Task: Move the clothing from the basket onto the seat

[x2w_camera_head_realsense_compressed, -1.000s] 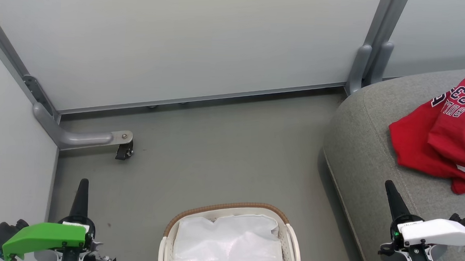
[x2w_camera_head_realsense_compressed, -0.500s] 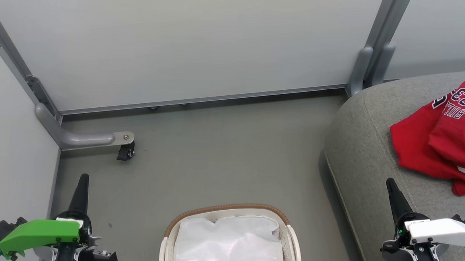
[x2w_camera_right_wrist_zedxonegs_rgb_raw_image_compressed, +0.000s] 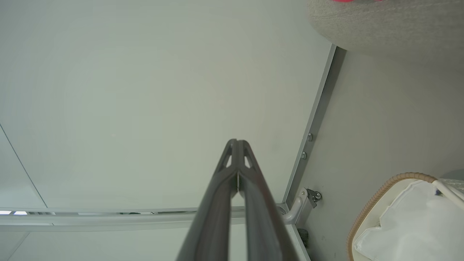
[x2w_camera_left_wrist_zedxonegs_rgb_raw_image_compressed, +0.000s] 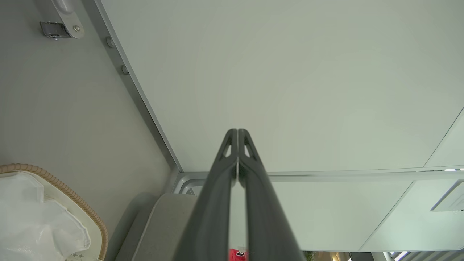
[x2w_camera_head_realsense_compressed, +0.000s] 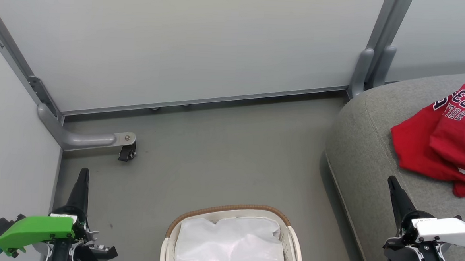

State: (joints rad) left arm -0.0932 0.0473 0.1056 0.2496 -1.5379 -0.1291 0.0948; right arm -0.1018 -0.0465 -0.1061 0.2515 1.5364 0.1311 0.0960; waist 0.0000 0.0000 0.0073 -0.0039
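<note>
Up on the seat, we see the clothing heaped back from its rounded edge; wrist views show left fingers and right fingers pressed together, empty; bare floor separates basket and seat.

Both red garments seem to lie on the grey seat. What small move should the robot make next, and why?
Probably tilt the head down to check the whole basket. The clothing lies on the seat, the visible part of the basket shows just its white liner, and the left end effector and right end effector are shut, empty.
</note>
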